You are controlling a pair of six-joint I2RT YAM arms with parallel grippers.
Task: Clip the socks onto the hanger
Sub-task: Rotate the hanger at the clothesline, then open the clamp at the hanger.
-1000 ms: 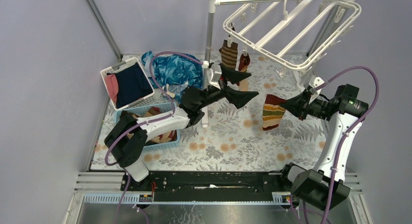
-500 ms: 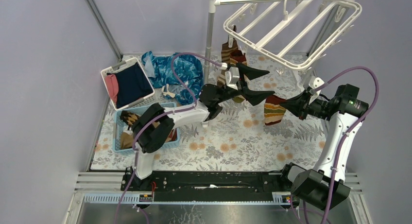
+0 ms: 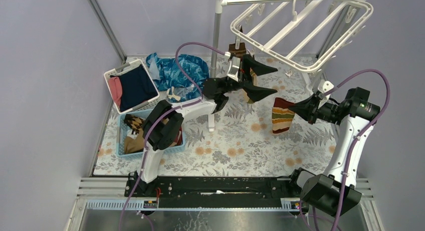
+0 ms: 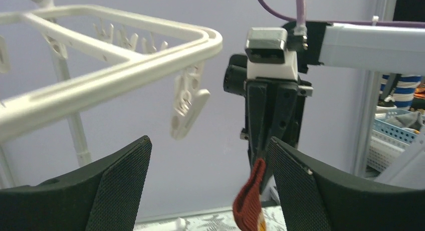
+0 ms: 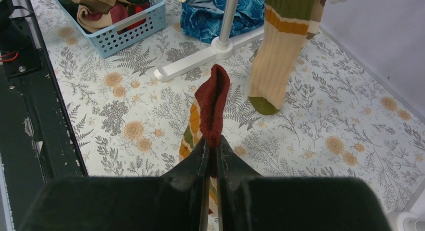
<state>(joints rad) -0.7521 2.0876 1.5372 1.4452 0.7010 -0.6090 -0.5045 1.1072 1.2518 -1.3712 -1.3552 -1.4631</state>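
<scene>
Sock (image 5: 212,103) pinched, left end effector (image 4: 209,141) agape

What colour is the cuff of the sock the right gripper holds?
Rust-red sock cuff, clearest in the right wrist view.

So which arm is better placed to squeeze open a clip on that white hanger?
Left. The left gripper is open and empty, and a clip of the hanger dangles close ahead of it in its wrist view. The right gripper is shut on the sock, so it is busy.
</scene>
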